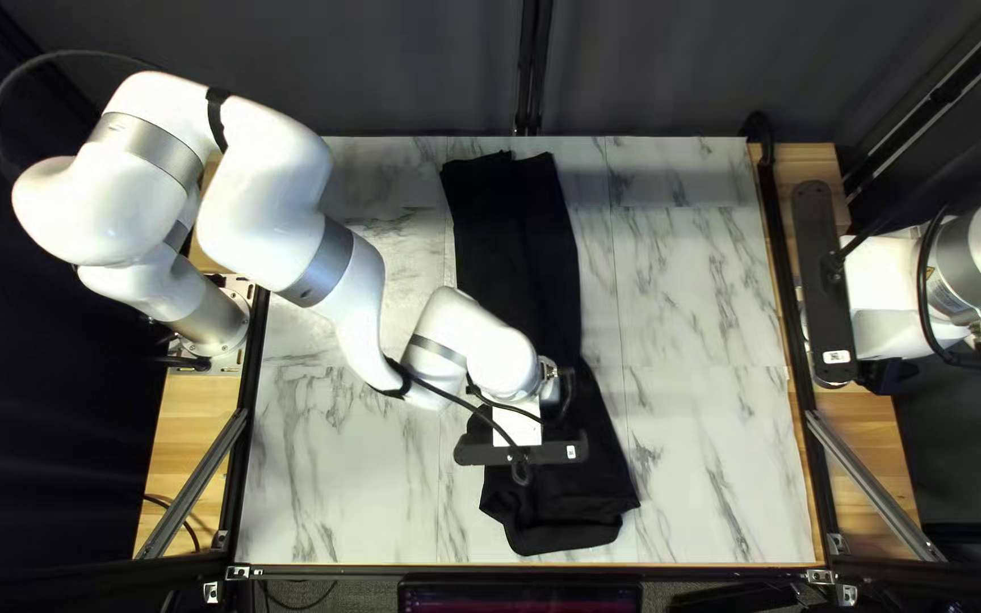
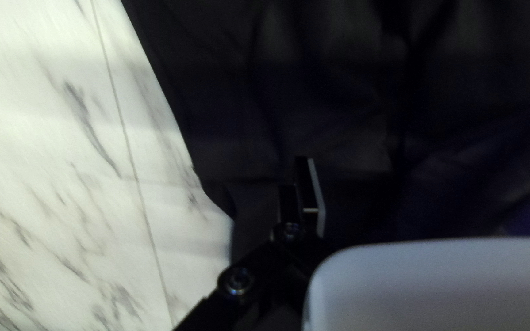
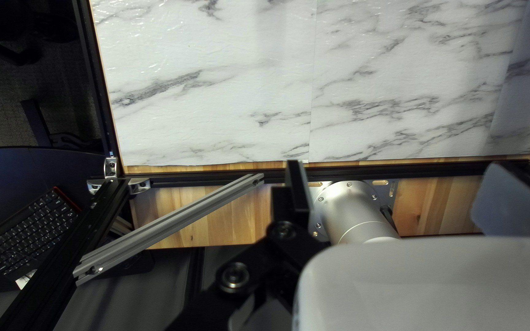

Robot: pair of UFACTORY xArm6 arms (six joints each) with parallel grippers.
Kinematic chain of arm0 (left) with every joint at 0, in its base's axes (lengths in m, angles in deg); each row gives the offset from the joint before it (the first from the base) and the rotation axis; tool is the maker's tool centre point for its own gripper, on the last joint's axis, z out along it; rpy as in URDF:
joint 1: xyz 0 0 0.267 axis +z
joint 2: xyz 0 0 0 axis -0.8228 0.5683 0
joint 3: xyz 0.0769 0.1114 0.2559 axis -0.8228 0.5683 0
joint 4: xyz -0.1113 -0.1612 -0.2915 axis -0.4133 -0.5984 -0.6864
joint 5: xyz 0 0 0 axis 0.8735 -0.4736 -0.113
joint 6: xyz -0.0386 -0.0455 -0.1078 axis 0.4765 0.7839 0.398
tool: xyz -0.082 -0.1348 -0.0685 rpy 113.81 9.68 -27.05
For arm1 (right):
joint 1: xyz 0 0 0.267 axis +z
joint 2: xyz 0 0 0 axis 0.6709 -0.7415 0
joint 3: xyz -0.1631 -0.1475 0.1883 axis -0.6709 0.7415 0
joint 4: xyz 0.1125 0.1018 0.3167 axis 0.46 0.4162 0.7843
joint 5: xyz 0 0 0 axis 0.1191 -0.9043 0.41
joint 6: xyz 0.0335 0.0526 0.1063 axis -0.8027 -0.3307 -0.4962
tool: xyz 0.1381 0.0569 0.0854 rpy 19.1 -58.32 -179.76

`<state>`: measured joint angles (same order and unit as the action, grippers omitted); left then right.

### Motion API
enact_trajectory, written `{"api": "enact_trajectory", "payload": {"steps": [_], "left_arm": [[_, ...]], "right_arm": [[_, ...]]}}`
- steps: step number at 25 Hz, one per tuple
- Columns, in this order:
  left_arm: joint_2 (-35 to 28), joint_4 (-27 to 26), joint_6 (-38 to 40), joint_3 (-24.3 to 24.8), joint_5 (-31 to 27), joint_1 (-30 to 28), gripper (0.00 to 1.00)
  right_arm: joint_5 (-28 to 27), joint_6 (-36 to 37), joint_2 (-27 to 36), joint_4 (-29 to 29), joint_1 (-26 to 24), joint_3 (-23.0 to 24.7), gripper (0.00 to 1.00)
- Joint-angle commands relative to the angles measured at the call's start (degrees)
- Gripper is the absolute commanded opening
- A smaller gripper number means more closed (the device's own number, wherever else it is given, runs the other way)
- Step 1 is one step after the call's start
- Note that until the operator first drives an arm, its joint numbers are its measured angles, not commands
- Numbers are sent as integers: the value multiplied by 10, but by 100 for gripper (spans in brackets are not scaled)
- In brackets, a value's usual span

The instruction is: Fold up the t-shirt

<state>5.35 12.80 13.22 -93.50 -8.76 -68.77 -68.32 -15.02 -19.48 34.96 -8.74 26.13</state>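
On the marble table (image 1: 695,281), the narrowed shirt (image 1: 524,255) lies under my left gripper (image 1: 523,477), fingers apart; next, I'd pinch that end and fold it over.

The left arm (image 1: 261,204), left in the top left view, and the right arm (image 1: 891,289), at its right edge, are glossy white shells with silver bands and black cables (image 1: 444,393). The right gripper (image 3: 400,191) has black, screw-studded links.

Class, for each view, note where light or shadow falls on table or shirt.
Top left view: a shadow band crosses the table near its far edge. Left wrist view: the black t-shirt is dim beside the bright table. Right wrist view: the table shows glossy sheen.
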Motion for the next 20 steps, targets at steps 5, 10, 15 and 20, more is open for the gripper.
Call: {"api": "enact_trajectory", "payload": {"steps": [5,10,15,20], "left_arm": [[15,-113,-155,-15,46,39,100],[16,-120,-158,-9,48,46,100],[-13,-63,-93,27,36,40,100],[-38,-21,-35,57,28,29,100]], "right_arm": [[0,0,0,0,0,0,100],[0,0,0,0,0,0,100],[0,0,0,0,0,0,100],[0,0,0,0,0,0,100]]}}
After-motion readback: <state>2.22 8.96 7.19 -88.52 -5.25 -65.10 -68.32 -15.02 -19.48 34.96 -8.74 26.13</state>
